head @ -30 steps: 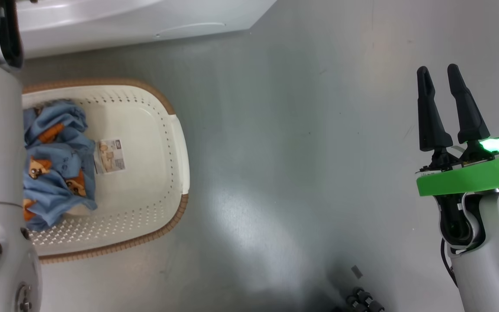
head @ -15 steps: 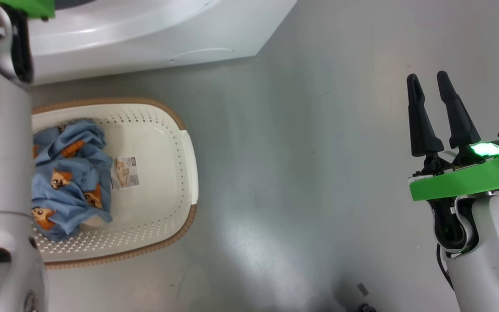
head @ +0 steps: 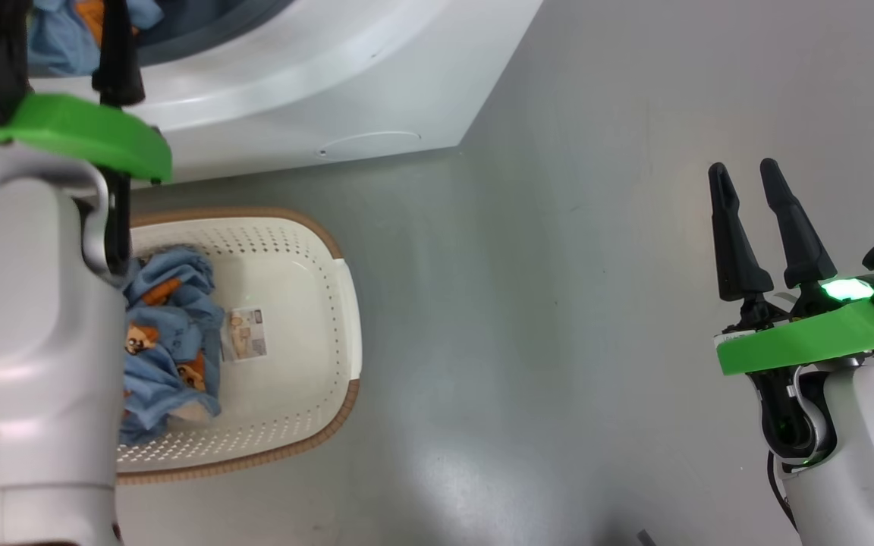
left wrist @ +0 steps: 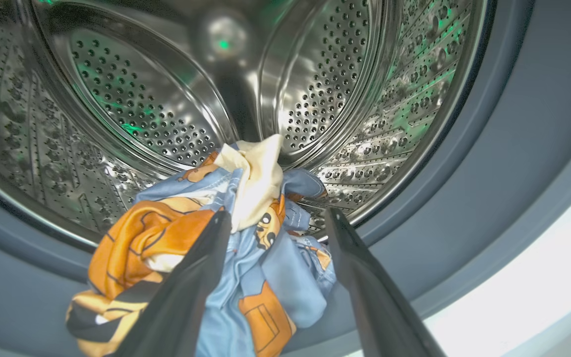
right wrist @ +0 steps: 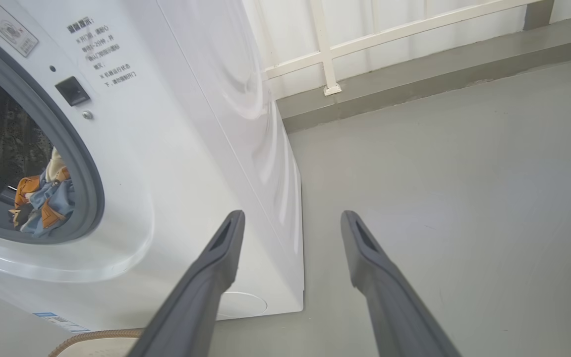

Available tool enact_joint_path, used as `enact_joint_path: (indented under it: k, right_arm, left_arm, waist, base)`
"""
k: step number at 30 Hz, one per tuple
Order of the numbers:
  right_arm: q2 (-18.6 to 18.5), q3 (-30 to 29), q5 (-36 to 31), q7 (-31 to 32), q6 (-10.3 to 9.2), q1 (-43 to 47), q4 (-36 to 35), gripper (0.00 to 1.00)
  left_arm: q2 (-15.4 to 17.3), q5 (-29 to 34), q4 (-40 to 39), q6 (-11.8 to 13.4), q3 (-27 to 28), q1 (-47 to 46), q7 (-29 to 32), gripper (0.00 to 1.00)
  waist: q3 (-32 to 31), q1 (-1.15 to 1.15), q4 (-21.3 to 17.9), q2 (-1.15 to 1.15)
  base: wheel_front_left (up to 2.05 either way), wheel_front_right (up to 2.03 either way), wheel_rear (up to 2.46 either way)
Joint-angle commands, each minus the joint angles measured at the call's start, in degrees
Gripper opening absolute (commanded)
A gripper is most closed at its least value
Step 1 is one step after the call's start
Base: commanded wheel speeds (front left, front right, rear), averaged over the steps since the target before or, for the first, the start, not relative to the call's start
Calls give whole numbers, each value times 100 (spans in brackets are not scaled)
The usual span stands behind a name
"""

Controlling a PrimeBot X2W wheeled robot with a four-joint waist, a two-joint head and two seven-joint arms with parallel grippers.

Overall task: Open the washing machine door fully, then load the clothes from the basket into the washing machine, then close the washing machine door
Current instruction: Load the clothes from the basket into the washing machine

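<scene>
loading step, i'd say. nearest was the right gripper (head: 743, 165), fingers apart and holding nothing, hanging over bare floor (head: 558, 318) well off to the right of everything else.

a bit further out, the basket (head: 351, 318) sat on the floor just in front of the washing machine (right wrist: 191, 148). a bundle of the clothes (head: 168, 356) was bunched against its left side, and the right half was bare down to the label sticker (head: 246, 343). so loading wasn't finished.

past that, the left gripper (left wrist: 278, 214) was up at the mouth of the machine, fingers spread wide and not clamped on anything. one garment (left wrist: 265, 248) lay slumped on the bottom edge of the opening, partly across the grey gasket (left wrist: 513, 163) and only just inside the drum (left wrist: 166, 114). couldn't tell if the cloth was touching the left finger or just lying behind it.

next move imo: that garment needed a shove deeper so it wouldn't slide out or get pinched at closing time. then the left arm had to go down to the basket's left side, pinch the bundle there and lift it clear of the rim.
</scene>
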Motion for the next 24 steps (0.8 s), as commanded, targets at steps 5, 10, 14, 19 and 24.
enact_joint_path:
  k: [5,10,14,19,24]
  right_arm:
    - [-137,-3,-3,-26,52,230,-126,100]
    - [-156,-32,-32,-26,52,259,-163,100]
    - [-173,-42,-35,-26,52,253,-191,100]
    - [-176,-59,-46,-26,52,329,-200,100]
    - [-193,-62,-37,-26,52,380,-193,100]
  left_arm:
    - [99,-124,-1107,-60,120,905,-29,100]
    - [55,-146,-1946,-25,156,1612,-29,100]
    - [38,-184,-2572,7,263,2169,-29,100]
    - [-23,-263,-3102,17,396,2875,-29,100]
    - [-82,-292,-3483,-1,459,3433,-29,100]
  waist:
    - [-170,0,175,0]
    - [-233,0,269,0]
    - [-264,0,318,0]
    - [-392,0,385,0]
    - [-487,0,426,0]
  base:
    - [0,0,0]
    - [0,0,0]
    - [0,0,0]
    - [0,0,0]
    - [0,0,0]
